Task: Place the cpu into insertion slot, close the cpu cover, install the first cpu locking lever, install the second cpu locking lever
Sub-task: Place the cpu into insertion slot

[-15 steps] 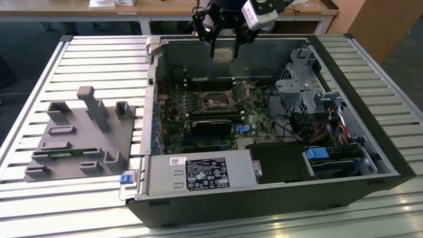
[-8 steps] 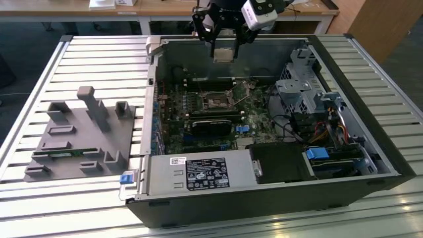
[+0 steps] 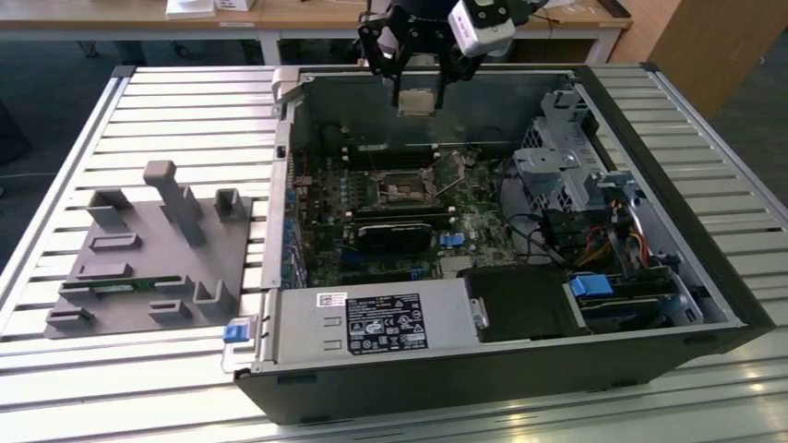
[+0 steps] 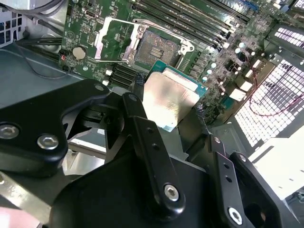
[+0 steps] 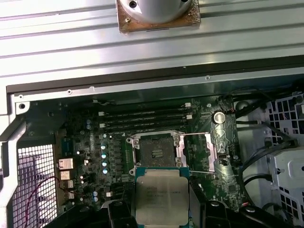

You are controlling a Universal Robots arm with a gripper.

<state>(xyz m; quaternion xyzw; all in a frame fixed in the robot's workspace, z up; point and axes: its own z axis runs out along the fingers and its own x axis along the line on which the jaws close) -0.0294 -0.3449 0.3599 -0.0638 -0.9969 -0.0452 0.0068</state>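
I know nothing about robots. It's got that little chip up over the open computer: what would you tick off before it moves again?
1. Grip: the cpu is clamped between the fingers. Ok.
2. The insertion slot is bare, with nothing lying in it. Ok.
3. The cpu cover is swung open beside the slot. Ok.
4. The cables lie off to the exterior view's right of the slot. Ok.
5. Cpu lined up squarely over the slot: cannot tell. In the exterior view it hangs well above the board.
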